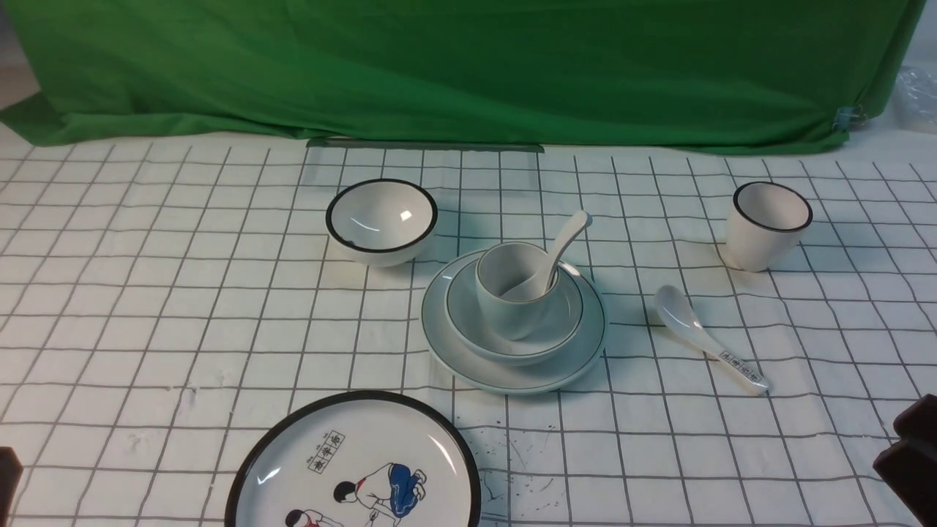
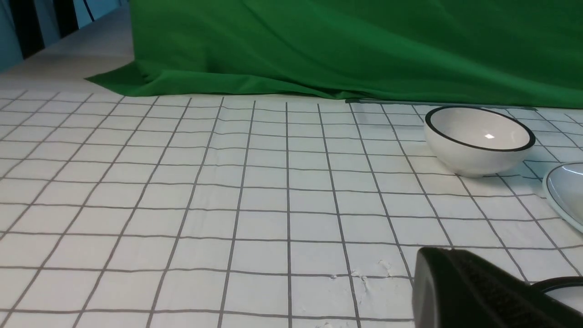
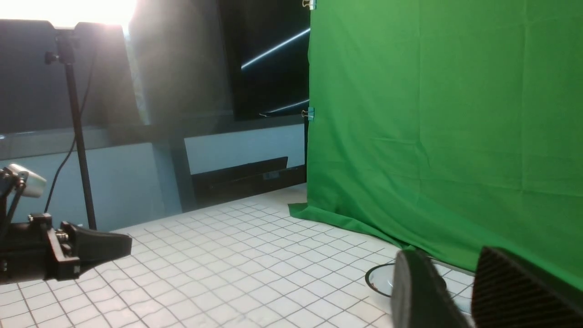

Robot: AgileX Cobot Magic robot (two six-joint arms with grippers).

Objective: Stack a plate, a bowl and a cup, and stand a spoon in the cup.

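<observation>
Spread under everything: the checked table (image 1: 146,307). At centre, well ahead of both arms: plate (image 1: 468,359), bowl (image 1: 468,322) nested on it, cup (image 1: 505,300) inside the bowl, spoon (image 1: 564,245) leaning in the cup, handle tilted up toward the far right. Stack seemingly complete. Parked at the near right corner, slightly nearer the stack: right gripper (image 3: 460,291), jaws apart, holding nothing. Near left edge: left gripper (image 2: 460,287), jaws together, empty.
</observation>
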